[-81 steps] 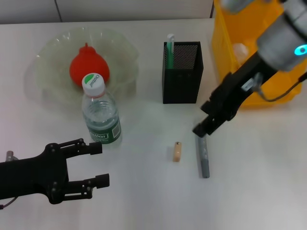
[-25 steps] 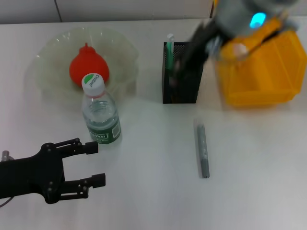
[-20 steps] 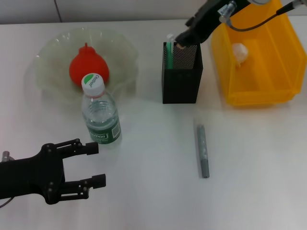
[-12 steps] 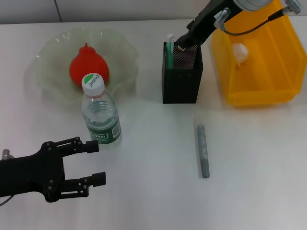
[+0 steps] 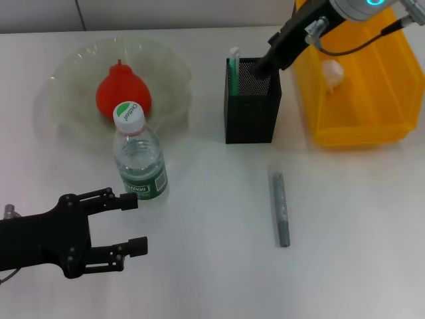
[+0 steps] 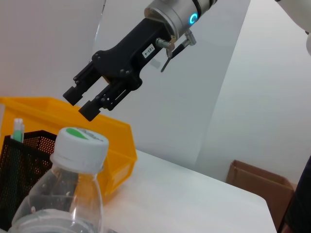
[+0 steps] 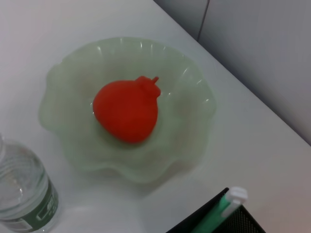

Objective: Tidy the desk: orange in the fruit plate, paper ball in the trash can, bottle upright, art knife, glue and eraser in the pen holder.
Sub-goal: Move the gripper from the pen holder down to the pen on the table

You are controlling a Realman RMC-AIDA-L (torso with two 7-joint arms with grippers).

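Observation:
My right gripper (image 5: 262,68) hangs just over the open top of the black mesh pen holder (image 5: 251,113); in the left wrist view (image 6: 80,103) its fingers stand apart with nothing between them. The eraser is out of view. A green-and-white stick (image 5: 234,65) stands in the holder. A long grey stick (image 5: 281,209) lies on the table in front of the holder. The bottle (image 5: 140,163) stands upright. The orange (image 5: 122,94) lies in the fruit plate (image 5: 73,123). The paper ball (image 5: 332,72) lies in the yellow trash can (image 5: 358,129). My left gripper (image 5: 133,223) is open by the bottle.
The trash can stands close to the right of the pen holder. The right wrist view shows the orange (image 7: 127,111), the plate (image 7: 194,128), the bottle (image 7: 24,194) and the green stick (image 7: 221,212). The left arm lies along the front left.
My right gripper lifted the eraser from the table and carried it over the pen holder; the eraser showed at its tips half a second ago and does not now. The left arm barely moved.

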